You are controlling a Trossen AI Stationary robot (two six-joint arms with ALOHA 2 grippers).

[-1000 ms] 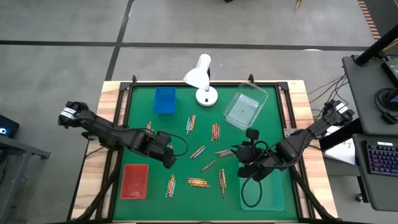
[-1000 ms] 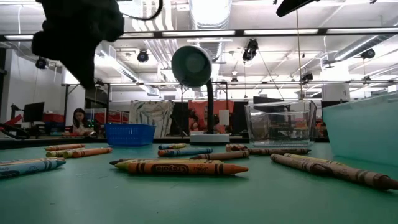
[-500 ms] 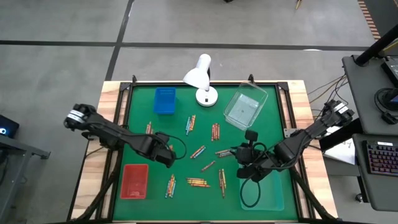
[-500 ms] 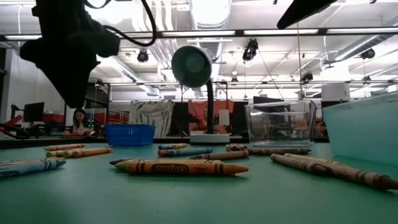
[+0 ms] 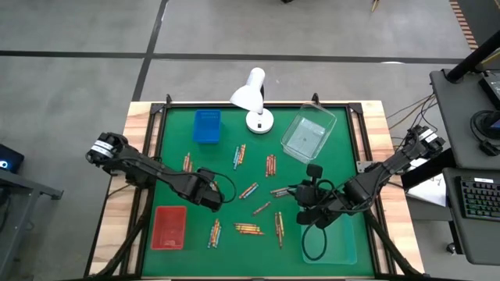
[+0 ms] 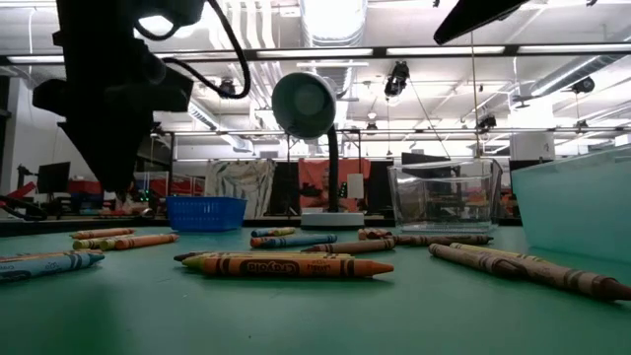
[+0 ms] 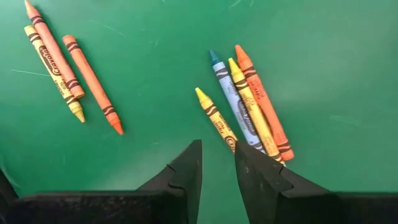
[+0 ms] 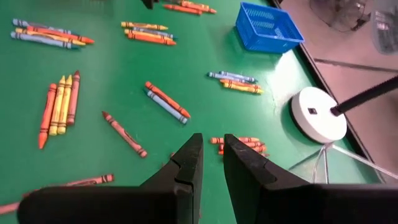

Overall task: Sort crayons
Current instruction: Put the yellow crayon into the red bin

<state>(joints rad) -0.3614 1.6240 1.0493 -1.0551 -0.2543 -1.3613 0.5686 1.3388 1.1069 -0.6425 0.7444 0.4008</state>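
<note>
Nearest the low camera, crayons (image 6: 286, 264) lie scattered flat over the green counter (image 5: 344, 168). Above them the left tool (image 7: 217, 163) hangs with its fingers slightly parted and empty, over a small cluster. The right tool (image 8: 211, 155) hovers beside the pale tray (image 5: 348, 242), its fingers a narrow gap apart, gripping nothing.

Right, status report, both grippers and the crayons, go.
Left gripper open, empty, above a four-crayon cluster. Right gripper narrowly open, empty, hovering mid-table. Crayons scattered on the mat, red tray looks empty. Nothing in the way.
</note>
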